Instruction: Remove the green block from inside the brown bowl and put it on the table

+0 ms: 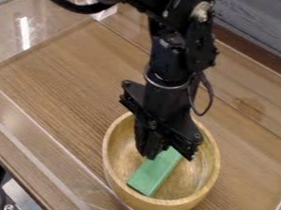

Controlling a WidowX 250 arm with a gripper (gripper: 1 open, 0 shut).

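Down inside the brown bowl [159, 176] near the table's [80, 77] clear wall, we see our gripper [163, 151] with fingers closed together over the green block's [153, 174] upper end.

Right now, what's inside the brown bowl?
The green block lies in the brown bowl, with the claw down over its upper end. That end is covered.

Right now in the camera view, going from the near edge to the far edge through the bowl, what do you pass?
Near rim of the brown bowl → green block → fingers of the gripper → bare table beyond the bowl.
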